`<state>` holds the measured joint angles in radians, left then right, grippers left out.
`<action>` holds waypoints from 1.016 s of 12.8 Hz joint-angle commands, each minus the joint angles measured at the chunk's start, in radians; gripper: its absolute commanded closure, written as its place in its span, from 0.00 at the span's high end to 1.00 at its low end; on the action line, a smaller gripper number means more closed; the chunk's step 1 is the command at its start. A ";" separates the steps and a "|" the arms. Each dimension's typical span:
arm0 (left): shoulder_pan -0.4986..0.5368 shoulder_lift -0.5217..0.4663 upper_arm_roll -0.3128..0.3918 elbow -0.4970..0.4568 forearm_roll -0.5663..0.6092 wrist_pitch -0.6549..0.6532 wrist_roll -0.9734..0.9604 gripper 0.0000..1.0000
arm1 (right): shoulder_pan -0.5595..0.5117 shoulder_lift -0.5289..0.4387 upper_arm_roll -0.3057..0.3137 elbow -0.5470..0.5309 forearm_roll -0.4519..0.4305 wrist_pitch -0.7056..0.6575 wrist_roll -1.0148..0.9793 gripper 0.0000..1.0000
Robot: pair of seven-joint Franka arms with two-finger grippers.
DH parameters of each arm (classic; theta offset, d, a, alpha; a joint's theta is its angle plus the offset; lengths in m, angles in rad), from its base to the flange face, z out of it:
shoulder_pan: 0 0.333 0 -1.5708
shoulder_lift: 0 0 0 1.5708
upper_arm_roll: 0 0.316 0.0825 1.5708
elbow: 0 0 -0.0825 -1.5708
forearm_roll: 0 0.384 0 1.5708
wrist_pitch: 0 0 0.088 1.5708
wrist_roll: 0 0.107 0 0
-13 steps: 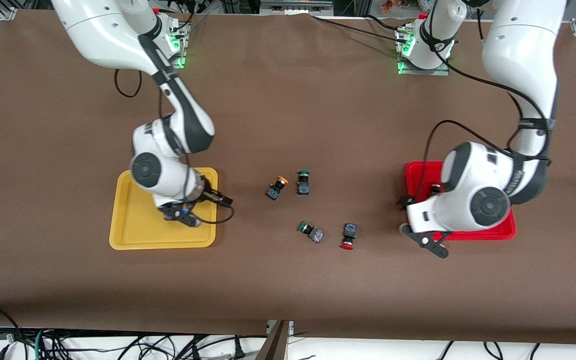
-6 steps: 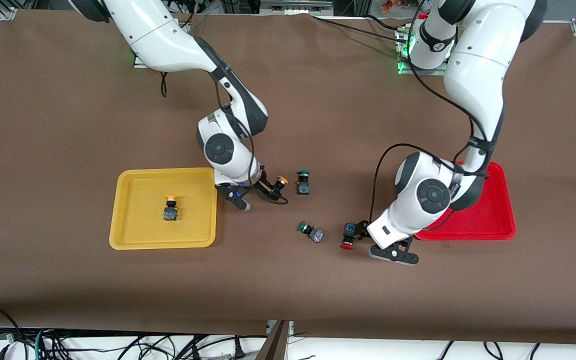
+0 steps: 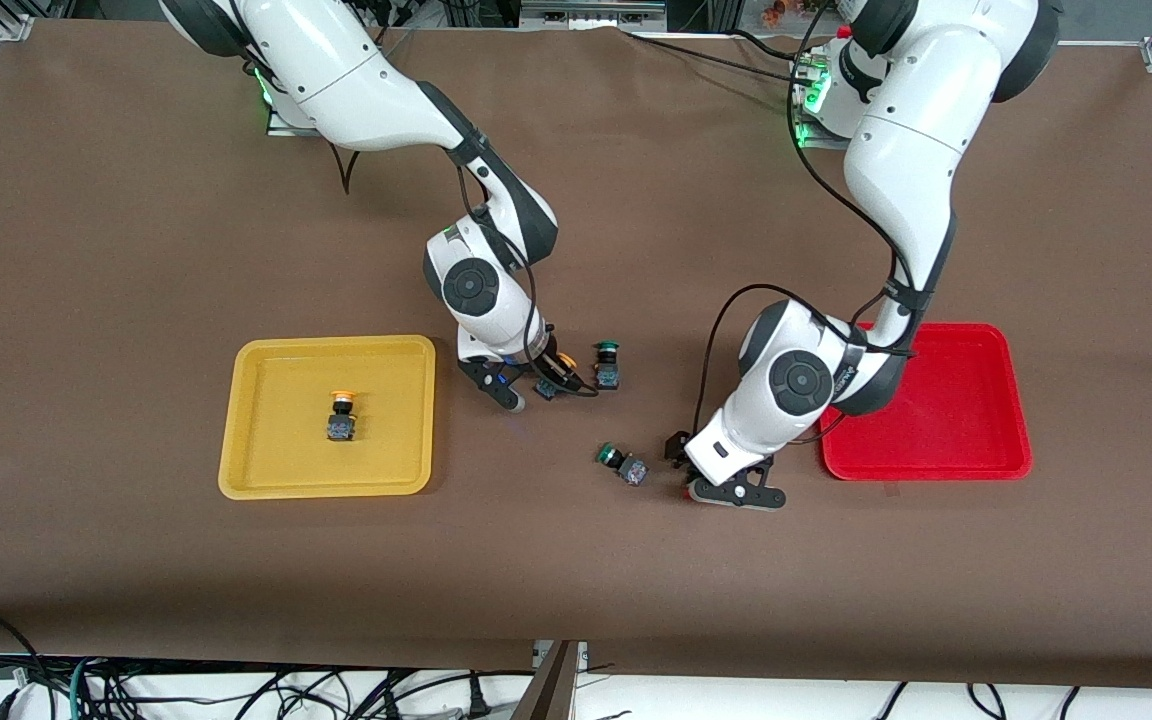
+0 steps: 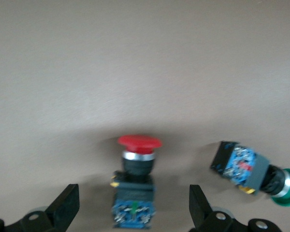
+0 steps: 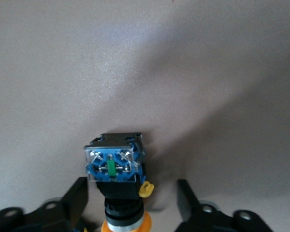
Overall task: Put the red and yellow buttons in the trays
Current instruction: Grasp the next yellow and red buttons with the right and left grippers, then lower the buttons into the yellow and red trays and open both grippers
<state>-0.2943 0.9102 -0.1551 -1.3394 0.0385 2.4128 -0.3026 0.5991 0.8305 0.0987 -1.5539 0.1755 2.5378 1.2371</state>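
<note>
Brown cloth covers the whole bench, and both arms have just swung off their trays and dropped onto fresh targets. One yellow button [image 3: 341, 415] now sits in the yellow tray [image 3: 266, 480], about mid-tray, uncovered since the right arm pulled away from there. The second yellow button [image 3: 558, 372] lies on the cloth beside a green button [image 3: 606, 365], and the right pincer [image 3: 536, 385] straddles it, fingers [image 5: 77, 200] either side of the dark body, closing in but with gaps showing on both sides, so no grip yet by my reading. Over toward the red tray [image 3: 936, 465], the left pincer [image 3: 711, 478] has come down over the red button [image 4: 135, 186], jaws spread wide and holding nothing, the switch lying between the fingertips [image 4: 65, 212]. A second green button [image 3: 622, 465] lies just beside. So one piece looks delivered, and two pickups are about to happen at once.

Hard to see: the front view hides that red button almost wholly under the left wrist, and no other red button is visible in the red tray, where the left arm covers one corner.
</note>
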 commanded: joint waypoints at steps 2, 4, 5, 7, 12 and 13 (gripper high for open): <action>-0.026 0.032 0.015 -0.004 0.009 0.054 -0.003 1.00 | -0.011 -0.007 -0.019 0.026 -0.053 -0.057 -0.025 0.27; -0.031 0.032 0.015 -0.006 0.043 0.054 -0.007 0.35 | -0.033 -0.057 -0.043 0.067 -0.105 -0.224 -0.097 0.26; -0.029 0.029 0.017 -0.004 0.043 0.052 -0.010 0.18 | -0.062 -0.068 -0.054 0.121 -0.117 -0.355 -0.184 0.26; -0.022 0.019 0.019 -0.004 0.043 0.039 -0.015 0.00 | -0.152 -0.100 -0.059 0.187 -0.119 -0.552 -0.398 0.26; 0.047 -0.095 0.054 0.008 0.046 -0.214 0.003 0.00 | -0.197 -0.139 -0.128 0.106 -0.108 -0.596 -0.634 0.33; 0.070 -0.126 0.058 0.005 0.046 -0.301 0.057 0.00 | -0.199 -0.139 -0.128 0.082 -0.108 -0.579 -0.636 0.34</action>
<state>-0.2666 0.8640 -0.1015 -1.3106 0.0615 2.2379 -0.2924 0.3819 0.7048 -0.0282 -1.4199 0.0683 1.9319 0.6092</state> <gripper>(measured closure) 0.599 0.568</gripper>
